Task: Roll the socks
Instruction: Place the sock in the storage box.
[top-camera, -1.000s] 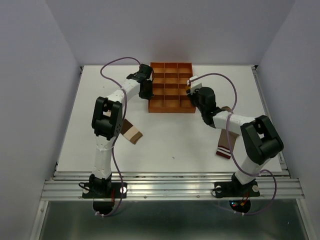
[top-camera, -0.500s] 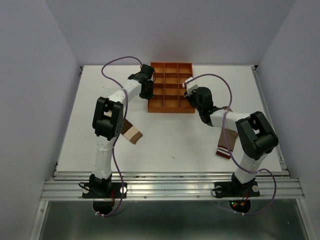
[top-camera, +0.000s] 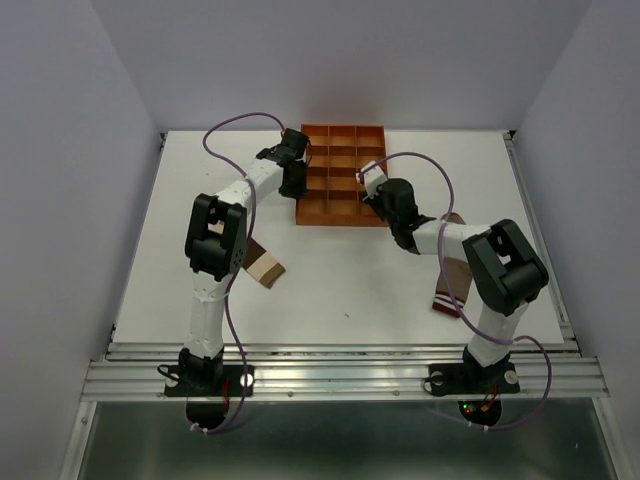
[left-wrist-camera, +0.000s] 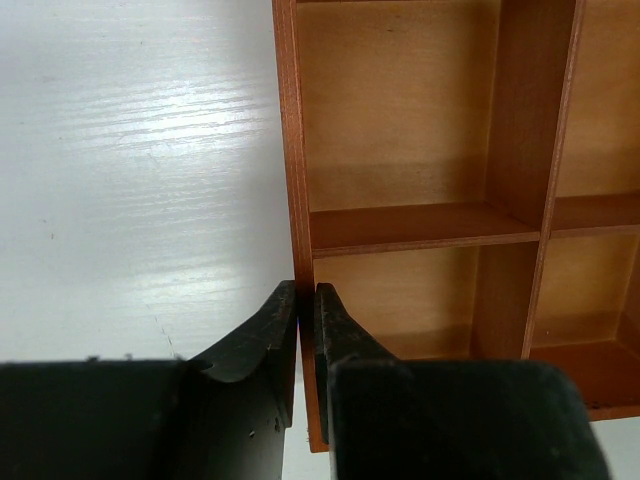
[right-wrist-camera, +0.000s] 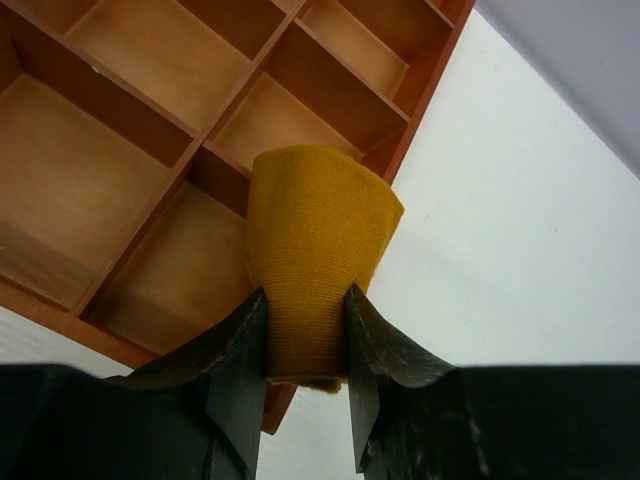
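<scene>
Overhead, the taupe-brown sock at lower right is partly covered by the right arm, the cream sock by the left arm.

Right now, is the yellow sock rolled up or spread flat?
Rolled: the mustard sock is a compact bundle pinched in the right gripper over the tray.

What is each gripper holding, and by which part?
Right gripper pinches the rolled mustard-yellow fabric sock by its near end; left gripper clamps the orange gridded tray by its left wall.
</scene>
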